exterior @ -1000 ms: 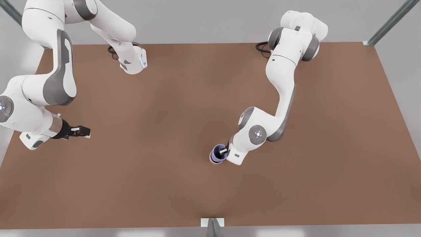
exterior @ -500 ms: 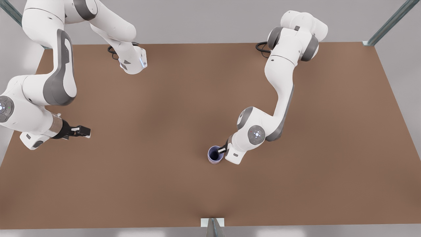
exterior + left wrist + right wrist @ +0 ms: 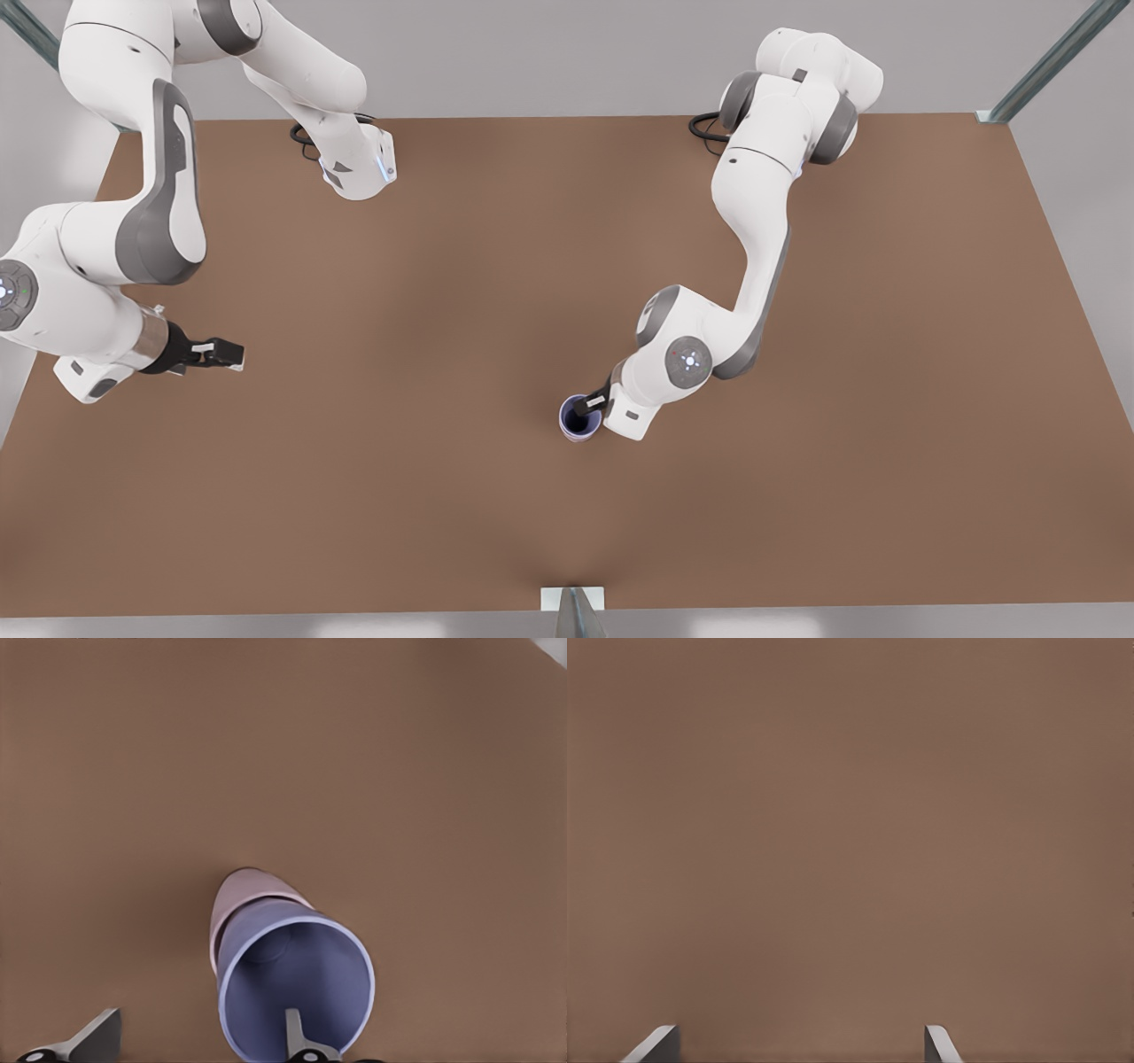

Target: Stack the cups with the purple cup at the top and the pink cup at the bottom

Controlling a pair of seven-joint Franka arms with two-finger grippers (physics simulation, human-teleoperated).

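Left gripper (image 3: 592, 406), on the arm at the front view's right, hangs over the purple cup (image 3: 578, 418) near the middle of the brown table (image 3: 443, 496). Its fingers (image 3: 297, 1032) are spread: in the left wrist view one finger sits inside the cup's mouth and the other stands well outside the wall, so the grip looks released rather than clamped. The purple cup is nested in the pink cup (image 3: 239, 899), whose pale mauve wall pokes out behind it in that view; from the front the pink cup is almost wholly covered.

Judging by this, the stacking looks done and the step in hand is letting go. The next move calls for lifting the inner finger straight up out of the cup without nudging the rim and tipping the stack.

Right gripper (image 3: 217, 354) waits at the front view's left, apart from the cups, its two fingers (image 3: 656, 1043) set wide apart over bare table.

How deep the purple cup sits cannot be made out, and both cups' bases are hidden.
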